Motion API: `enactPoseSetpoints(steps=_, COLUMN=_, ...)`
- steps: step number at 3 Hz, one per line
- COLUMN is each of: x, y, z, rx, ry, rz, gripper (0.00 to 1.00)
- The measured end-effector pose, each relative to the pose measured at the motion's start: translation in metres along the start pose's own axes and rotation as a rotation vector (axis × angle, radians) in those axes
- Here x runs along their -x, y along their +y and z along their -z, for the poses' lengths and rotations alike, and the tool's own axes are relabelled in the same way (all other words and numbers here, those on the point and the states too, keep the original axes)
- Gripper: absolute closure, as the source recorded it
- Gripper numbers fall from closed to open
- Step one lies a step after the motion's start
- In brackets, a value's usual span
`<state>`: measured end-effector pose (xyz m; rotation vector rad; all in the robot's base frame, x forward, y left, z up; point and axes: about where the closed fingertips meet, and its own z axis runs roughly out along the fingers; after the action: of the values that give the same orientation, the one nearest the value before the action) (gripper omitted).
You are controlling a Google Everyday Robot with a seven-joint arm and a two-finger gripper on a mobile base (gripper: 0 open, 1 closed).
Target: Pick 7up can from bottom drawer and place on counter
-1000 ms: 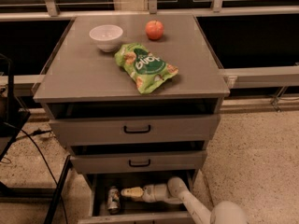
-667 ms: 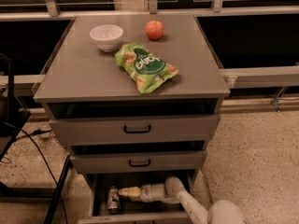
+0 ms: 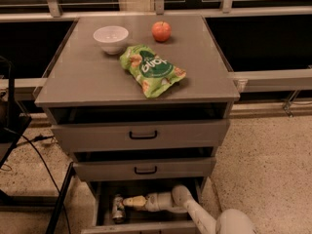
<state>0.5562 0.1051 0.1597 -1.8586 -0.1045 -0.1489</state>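
- 7up can (image 3: 117, 209): lying on its side in the left part of the bottom drawer (image 3: 136, 226), which is pulled open.
- Gripper (image 3: 126, 202): inside the same drawer, reaching in from the right, tip just beside the can; cannot tell whether they touch.
- Jaws: cannot tell whether parted or closed.
- Counter (image 3: 87, 77): carries a white bowl (image 3: 111, 36), an apple (image 3: 161, 31) and a green snack bag (image 3: 152, 69).
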Motion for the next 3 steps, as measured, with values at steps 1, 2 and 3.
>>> enactPoseSetpoints(steps=1, x=0.004, y=-0.001, z=-0.01, rx=-0.02, ry=-0.006, rz=-0.006, gripper=0.3)
enactPoseSetpoints(steps=2, x=0.007, y=-0.003, z=-0.017, rx=-0.038, ry=-0.007, rz=-0.006, gripper=0.3)
enactPoseSetpoints(steps=3, x=0.008, y=-0.006, z=-0.023, rx=-0.058, ry=-0.007, rz=-0.003, gripper=0.31)
